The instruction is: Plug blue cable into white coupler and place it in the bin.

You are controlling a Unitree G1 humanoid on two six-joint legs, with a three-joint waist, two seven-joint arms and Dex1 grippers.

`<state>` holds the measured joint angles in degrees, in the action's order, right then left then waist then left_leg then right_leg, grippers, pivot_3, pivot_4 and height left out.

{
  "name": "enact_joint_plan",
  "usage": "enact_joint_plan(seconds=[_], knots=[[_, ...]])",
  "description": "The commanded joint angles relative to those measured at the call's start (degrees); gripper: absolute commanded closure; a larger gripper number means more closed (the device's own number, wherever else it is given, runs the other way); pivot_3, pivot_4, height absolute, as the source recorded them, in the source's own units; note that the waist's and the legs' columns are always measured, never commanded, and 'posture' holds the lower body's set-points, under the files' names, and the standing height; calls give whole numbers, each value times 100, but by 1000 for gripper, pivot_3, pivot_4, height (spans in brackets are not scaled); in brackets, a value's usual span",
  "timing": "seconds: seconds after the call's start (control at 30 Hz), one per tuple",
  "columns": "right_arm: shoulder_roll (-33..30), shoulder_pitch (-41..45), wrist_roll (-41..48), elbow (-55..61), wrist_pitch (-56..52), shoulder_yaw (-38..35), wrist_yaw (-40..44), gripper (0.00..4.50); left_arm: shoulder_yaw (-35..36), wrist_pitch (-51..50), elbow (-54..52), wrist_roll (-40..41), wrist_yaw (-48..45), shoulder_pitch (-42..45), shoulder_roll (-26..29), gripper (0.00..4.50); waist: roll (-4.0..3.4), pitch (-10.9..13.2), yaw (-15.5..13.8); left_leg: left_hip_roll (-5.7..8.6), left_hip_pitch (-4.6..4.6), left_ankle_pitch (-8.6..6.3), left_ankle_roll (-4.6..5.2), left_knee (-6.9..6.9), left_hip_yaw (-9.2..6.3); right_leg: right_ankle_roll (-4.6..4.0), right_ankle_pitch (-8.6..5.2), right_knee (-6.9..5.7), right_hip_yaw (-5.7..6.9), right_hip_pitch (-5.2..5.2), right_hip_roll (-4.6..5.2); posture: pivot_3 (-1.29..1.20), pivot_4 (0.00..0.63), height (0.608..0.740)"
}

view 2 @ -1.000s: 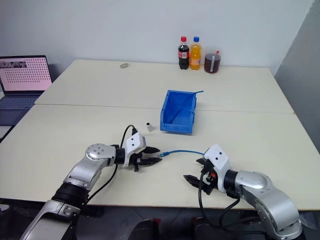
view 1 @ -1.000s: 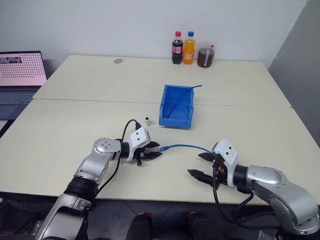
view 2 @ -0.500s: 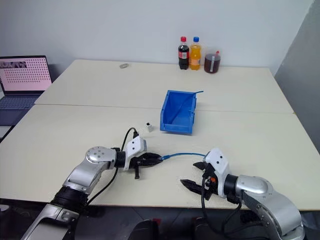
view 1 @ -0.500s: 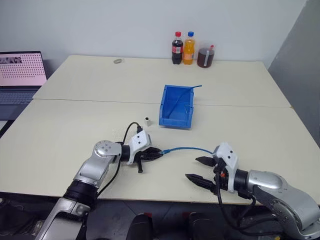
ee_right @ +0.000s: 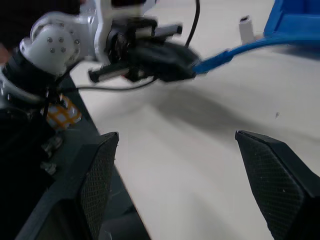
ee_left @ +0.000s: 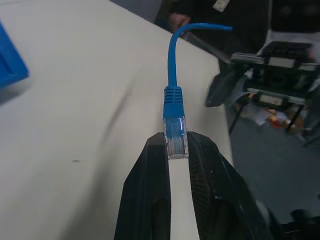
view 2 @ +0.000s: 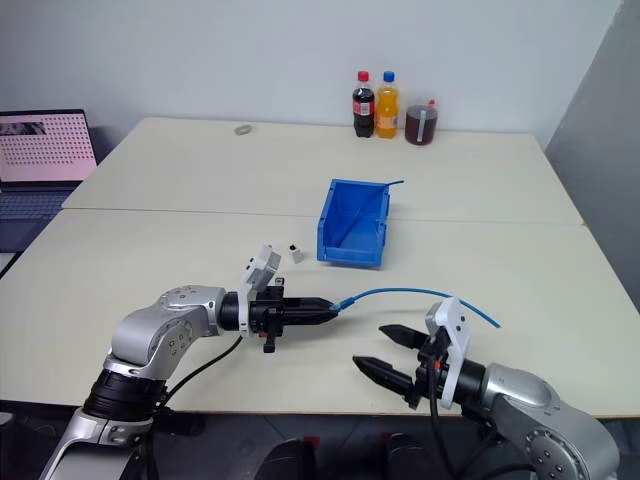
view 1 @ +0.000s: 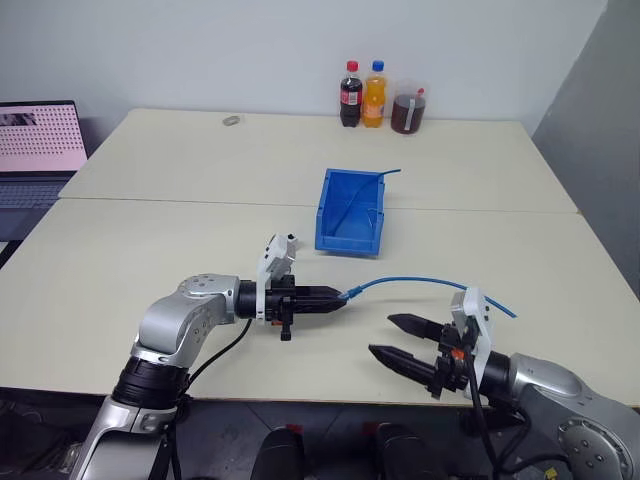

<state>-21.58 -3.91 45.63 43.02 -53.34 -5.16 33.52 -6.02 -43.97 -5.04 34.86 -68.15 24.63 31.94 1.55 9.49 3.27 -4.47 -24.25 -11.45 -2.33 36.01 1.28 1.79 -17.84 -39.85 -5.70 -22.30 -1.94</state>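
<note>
Left gripper (ee_left: 175,145) is clamped on the clear plug of the thin light-blue network cable (view 1: 420,281), held clear of the table; right gripper (view 1: 400,340) gapes empty; tiny white plastic coupler (view 2: 297,253) sits unplugged left of the bright-blue rectangular plastic bin (view 1: 352,212); mating and binning remain outstanding.

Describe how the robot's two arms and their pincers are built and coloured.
Both arms have silver-grey metal shells with black joint bands. Each wrist carries a white housing with small dark dots, ending in two black tapered fingers with textured pads. A black cable loops beside the left pincer; the right pincer has black and orange wiring.
</note>
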Motion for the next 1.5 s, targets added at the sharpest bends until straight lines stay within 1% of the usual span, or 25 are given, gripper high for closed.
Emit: enact_joint_plan(seconds=[0.03,0.27,0.6,0.7,0.87,0.9,0.93,0.97,1.13,1.2,1.23,1.5], knots=[[80,190,334,-118,96,-113,-155,530,152,-115,-234,209,-24,143,95,4279,0,0,2,0,0,0,0,0,0,0,0,0,0,0,0,0,150,740],[448,890,409,-1077,295,158,-138,530,205,-284,-279,417,46,187,93,4279,2,3,4,0,-1,0,0,-3,1,-5,-3,2,1,-1,0,0,150,740],[601,1293,571,-1488,300,273,-63,530,252,-337,-357,500,117,112,143,4279,0,6,0,0,-10,0,0,-6,-2,-10,-6,4,6,-6,0,0,150,740],[600,1383,623,-1567,293,280,-32,1030,254,-337,-359,504,138,111,144,4279,0,6,1,0,-10,0,0,-6,-2,-10,-6,4,7,-6,0,0,150,740],[527,1456,683,-1609,268,358,68,2289,265,-329,-355,514,135,110,165,4279,0,6,0,0,-10,0,0,-6,-3,-10,-6,5,9,-6,0,0,150,740],[520,1467,681,-1614,267,378,81,2431,263,-329,-353,514,130,112,168,4279,0,6,0,0,-11,0,0,-6,-3,-10,-7,5,8,-6,0,0,150,740],[508,1477,673,-1620,270,403,98,2736,262,-329,-348,515,130,115,165,4279,0,6,1,0,-11,0,0,-6,-3,-11,-7,5,8,-6,0,0,150,740],[489,1487,657,-1624,277,435,122,2855,268,-336,-343,524,134,118,159,4279,0,6,0,0,-11,0,0,-6,-3,-10,-7,5,8,-6,0,0,150,740],[432,1517,628,-1649,303,531,192,3975,262,-328,-325,547,133,127,158,4279,0,7,0,0,-11,0,0,-6,-3,-10,-7,5,8,-6,0,0,150,740],[424,1531,642,-1660,316,550,204,4276,253,-328,-317,555,119,128,171,4279,0,7,1,0,-11,0,0,-6,-4,-10,-7,5,8,-6,0,0,150,740],[419,1536,651,-1662,320,556,209,4417,250,-328,-314,557,112,127,178,4279,0,7,0,0,-11,0,0,-6,-3,-10,-7,5,8,-6,0,0,150,740],[360,1522,673,-1649,312,592,267,4472,248,-171,-227,436,222,100,124,4279,0,7,0,0,-11,0,0,-6,-4,-10,-7,5,8,-6,0,0,150,740]])
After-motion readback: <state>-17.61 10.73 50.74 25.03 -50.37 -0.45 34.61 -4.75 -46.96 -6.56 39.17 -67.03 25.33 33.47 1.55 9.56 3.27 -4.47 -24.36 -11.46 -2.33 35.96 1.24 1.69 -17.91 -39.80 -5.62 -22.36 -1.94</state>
